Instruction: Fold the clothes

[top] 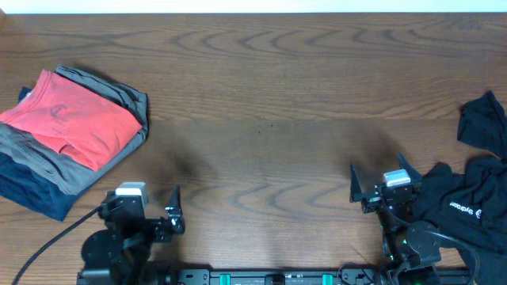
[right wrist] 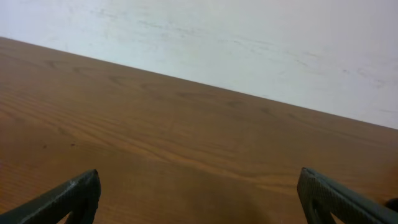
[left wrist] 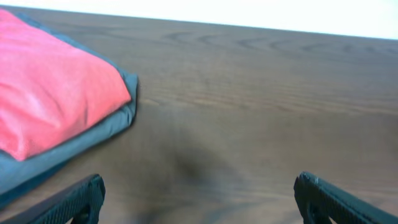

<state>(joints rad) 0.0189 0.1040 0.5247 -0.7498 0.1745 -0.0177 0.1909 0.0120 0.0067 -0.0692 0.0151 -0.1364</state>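
A folded stack lies at the table's left: a red shirt (top: 75, 119) on top of a grey garment (top: 47, 162) and a navy one (top: 28, 190). The left wrist view shows the red shirt (left wrist: 50, 87) on the grey garment (left wrist: 99, 130). A crumpled black garment with white lettering (top: 463, 202) lies at the right front, with another black piece (top: 485, 119) behind it. My left gripper (top: 141, 199) (left wrist: 199, 190) is open and empty, right of the stack. My right gripper (top: 380, 176) (right wrist: 199, 186) is open and empty over bare wood, just left of the black garment.
The wooden table (top: 269, 95) stretches between the stack and the black clothes. A black cable (top: 47, 237) runs off the front left by the left arm's base. A white wall (right wrist: 249, 43) rises beyond the table's far edge.
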